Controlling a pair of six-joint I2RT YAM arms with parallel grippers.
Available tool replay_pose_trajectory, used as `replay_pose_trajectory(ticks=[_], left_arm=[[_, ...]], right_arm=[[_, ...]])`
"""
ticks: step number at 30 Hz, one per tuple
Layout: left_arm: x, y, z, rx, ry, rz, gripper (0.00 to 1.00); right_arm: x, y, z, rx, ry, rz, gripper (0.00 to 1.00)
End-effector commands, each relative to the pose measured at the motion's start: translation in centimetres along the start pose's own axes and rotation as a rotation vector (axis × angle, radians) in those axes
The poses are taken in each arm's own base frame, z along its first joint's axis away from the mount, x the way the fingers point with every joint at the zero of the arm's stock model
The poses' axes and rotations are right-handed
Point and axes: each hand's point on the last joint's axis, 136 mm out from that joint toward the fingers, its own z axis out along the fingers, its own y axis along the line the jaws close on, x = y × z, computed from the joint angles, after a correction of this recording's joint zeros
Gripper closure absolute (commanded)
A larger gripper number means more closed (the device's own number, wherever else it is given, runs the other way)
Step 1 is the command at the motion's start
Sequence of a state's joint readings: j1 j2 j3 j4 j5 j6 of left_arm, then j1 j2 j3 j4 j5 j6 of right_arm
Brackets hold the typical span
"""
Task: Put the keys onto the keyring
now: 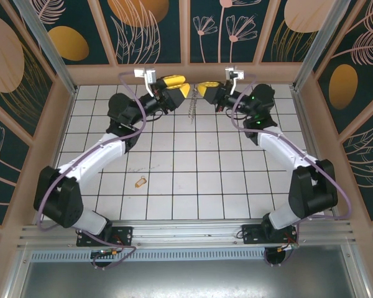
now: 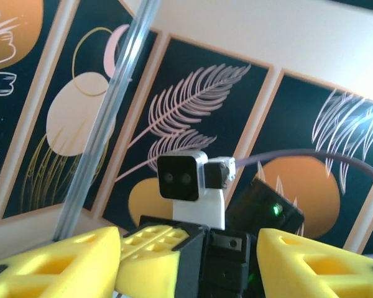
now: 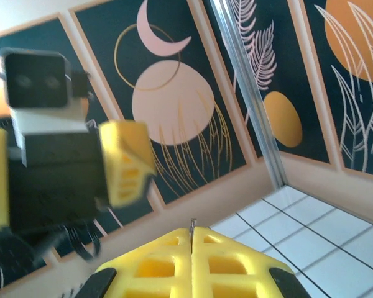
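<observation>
Yellow fingers (image 3: 149, 267) of the right pincer (image 3: 193, 245) are pressed together, with a thin metal sliver standing in the seam between them. In the top view that seam meets the upper end of the keyring (image 1: 191, 110), so the right pincer is pinching the keyring. The ring shows as a thin grey strip, hanging in the gap between the two pincers above the middle of the far edge of the surface (image 1: 193, 174).

Left pincer (image 1: 183, 88) faces the right one, tip to tip and just beside it. Its fingers (image 2: 56, 264) are spread wide in its own wrist view, and the right pincer's yellow finger and black body sit in the gap. Both arms reach in from the near corners and converge at the far edge.

Key (image 1: 140, 182), tan-gold, lies flat on the white tiles left of centre, toward the near edge. It is well apart from the keyring and touches neither arm.
</observation>
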State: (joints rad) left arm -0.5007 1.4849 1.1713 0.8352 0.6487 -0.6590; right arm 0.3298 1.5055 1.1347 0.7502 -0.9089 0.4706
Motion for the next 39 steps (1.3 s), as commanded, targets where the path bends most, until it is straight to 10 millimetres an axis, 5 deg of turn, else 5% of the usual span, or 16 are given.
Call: replay_pose_trajectory(ticks=[1,15,31,39], left_arm=[[3.4,1.5,-0.6,-0.054,0.225,0.102,0.39],[6.4,1.8,-0.2,0.069,0.401,0.069,0.55],[6.5,1.5,0.5,0.144,0.374,0.022,0.55],[6.2,1.0,0.5,0.185,0.36,0.023,0.69]], right_arm=[[-0.2,1.2,-1.1,-0.05,0.094,-0.087,1.0],[0.1,2.7,-1.1,-0.146,0.134,-0.08,1.0],[0.8,4.0,-0.3,-0.19,0.144,-0.083,1.0],[1.1,4.0,-0.3,-0.192,0.152,-0.084,1.0]])
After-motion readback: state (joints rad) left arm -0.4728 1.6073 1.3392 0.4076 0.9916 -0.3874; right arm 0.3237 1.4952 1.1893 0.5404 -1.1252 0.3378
